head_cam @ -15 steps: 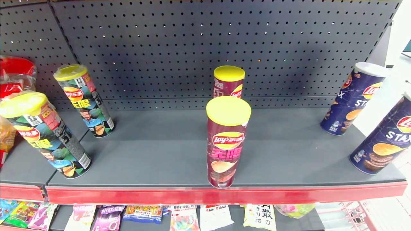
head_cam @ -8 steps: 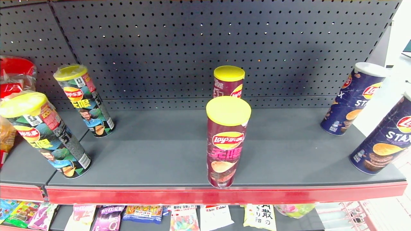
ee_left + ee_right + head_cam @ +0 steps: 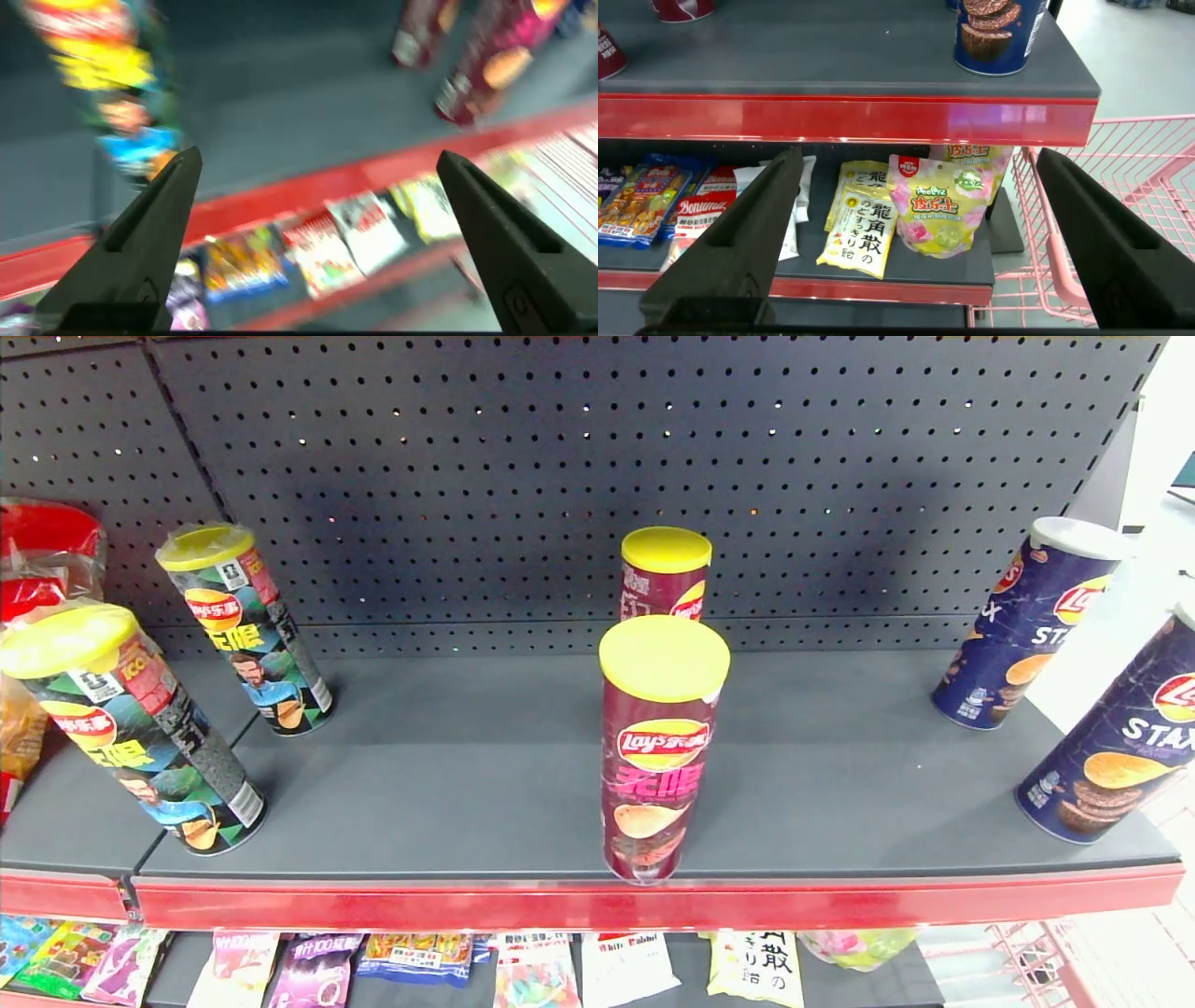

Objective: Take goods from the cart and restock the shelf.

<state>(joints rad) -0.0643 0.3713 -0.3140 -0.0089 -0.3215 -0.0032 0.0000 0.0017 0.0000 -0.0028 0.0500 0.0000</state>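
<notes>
L gripper [image 3: 318, 159]: fingers spread wide, nothing betw. them, holds nothing. View blurred. Just beyond the tips is the red front edge of the shelf [image 3: 280, 198], w/ snack bags [image 3: 350, 238] on the tier under it. Farther out on the shelf deck: front maroon can [image 3: 481, 65] past one finger, rear maroon can [image 3: 420, 33] behind it, teal can [image 3: 121, 103] past the other finger.

R gripper [image 3: 920, 154]: also wide open, empty. Straight past the gap, on the lower tier, is a green bag [image 3: 938, 210], w/ a pale yellow bag [image 3: 859, 224] touching it. Above these, a blue can [image 3: 994, 33] stands upright at the deck's front edge. Pink wire cart [image 3: 1130, 201] sits beyond one finger, beside the shelf end; contents can't be made out.
</notes>
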